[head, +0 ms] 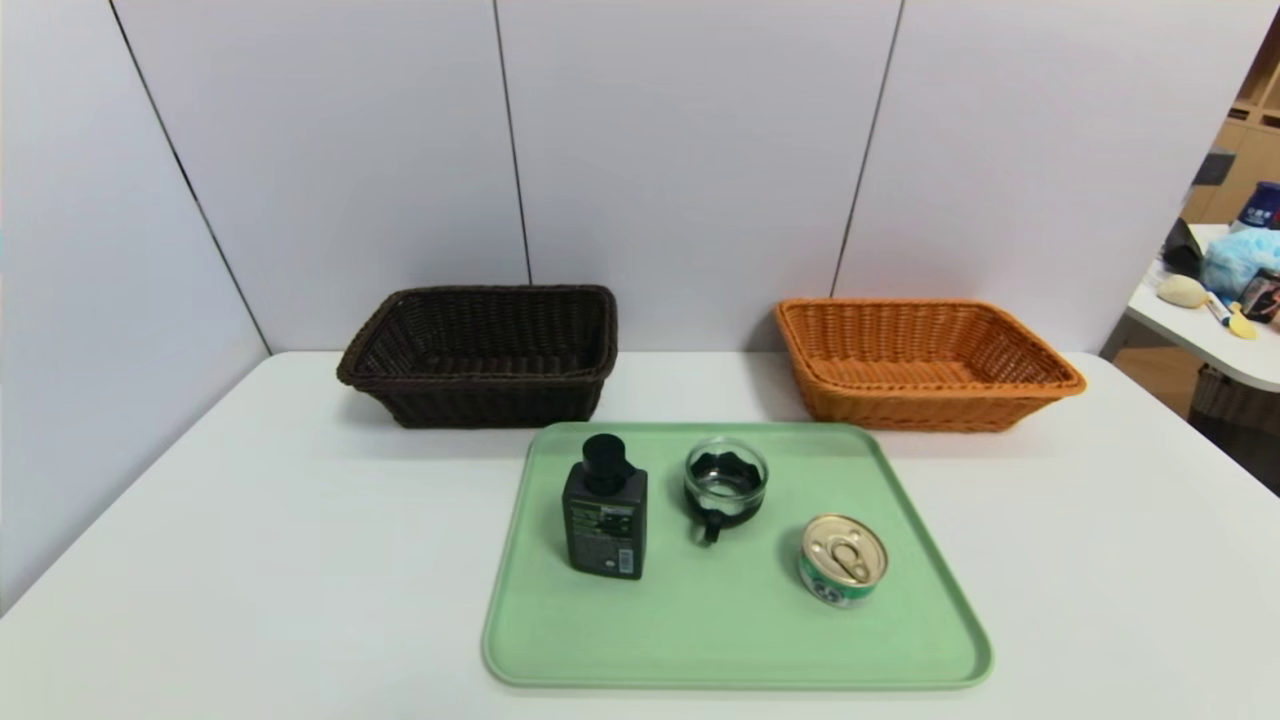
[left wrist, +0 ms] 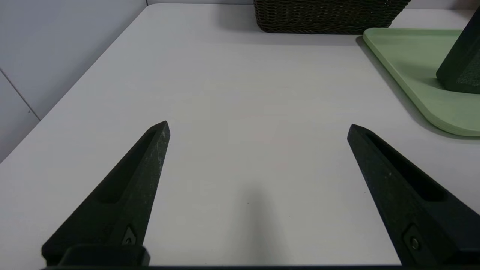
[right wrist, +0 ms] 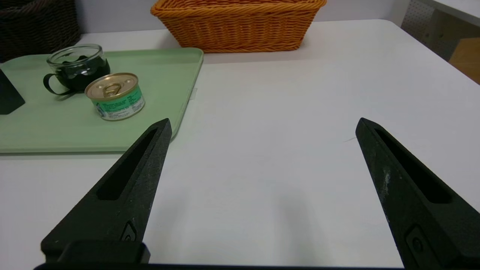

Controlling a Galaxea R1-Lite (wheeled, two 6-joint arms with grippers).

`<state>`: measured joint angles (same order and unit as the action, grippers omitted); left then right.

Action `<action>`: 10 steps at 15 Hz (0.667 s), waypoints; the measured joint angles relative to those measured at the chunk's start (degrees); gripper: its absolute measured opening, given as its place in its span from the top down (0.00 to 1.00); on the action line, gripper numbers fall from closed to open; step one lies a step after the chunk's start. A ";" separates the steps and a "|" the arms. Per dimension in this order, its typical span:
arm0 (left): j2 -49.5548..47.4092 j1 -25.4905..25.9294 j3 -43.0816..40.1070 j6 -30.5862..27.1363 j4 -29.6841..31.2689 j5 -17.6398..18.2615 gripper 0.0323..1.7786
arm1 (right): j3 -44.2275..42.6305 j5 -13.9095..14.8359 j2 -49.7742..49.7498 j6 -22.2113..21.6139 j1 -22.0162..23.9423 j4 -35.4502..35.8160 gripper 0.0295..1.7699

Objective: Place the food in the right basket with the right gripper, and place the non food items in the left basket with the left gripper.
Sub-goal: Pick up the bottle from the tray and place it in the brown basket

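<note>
On a green tray (head: 730, 640) stand a dark bottle (head: 604, 520) with a black cap, a small glass cup (head: 725, 485) with a black handle, and a food can (head: 843, 560) with a gold pull-tab lid. Behind the tray sit a dark brown basket (head: 485, 350) at the left and an orange basket (head: 920, 360) at the right. Neither arm shows in the head view. My left gripper (left wrist: 258, 127) hovers open over bare table, left of the tray (left wrist: 416, 75) and the bottle (left wrist: 461, 63). My right gripper (right wrist: 263, 123) is open over bare table, right of the can (right wrist: 115, 96) and cup (right wrist: 77, 67).
The white table (head: 250, 560) meets grey wall panels at the back and left. A second table with clutter (head: 1220, 290) stands off to the far right. In the right wrist view the orange basket (right wrist: 236, 26) lies beyond the tray (right wrist: 165, 75).
</note>
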<state>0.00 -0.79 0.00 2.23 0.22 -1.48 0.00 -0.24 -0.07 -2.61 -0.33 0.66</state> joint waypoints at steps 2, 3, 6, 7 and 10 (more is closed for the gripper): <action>0.00 0.00 0.00 0.40 -0.01 0.02 0.05 | 0.00 0.09 0.00 -0.15 0.00 -0.04 0.04; 0.00 0.00 0.00 0.44 0.00 -0.01 0.05 | 0.00 0.09 0.00 -0.15 0.00 -0.06 0.04; 0.00 0.00 0.00 0.44 -0.12 -0.15 0.05 | 0.00 0.11 0.00 -0.22 0.00 -0.06 0.04; 0.00 0.00 0.00 0.46 -0.12 -0.15 0.05 | 0.00 0.11 0.00 -0.20 0.00 -0.04 0.04; 0.00 0.00 0.00 0.05 -0.15 -0.12 0.05 | 0.00 0.06 0.00 -0.17 0.00 -0.04 0.04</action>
<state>0.00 -0.79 0.00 2.28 0.07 -1.60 0.00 -0.18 -0.07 -2.78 -0.33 0.62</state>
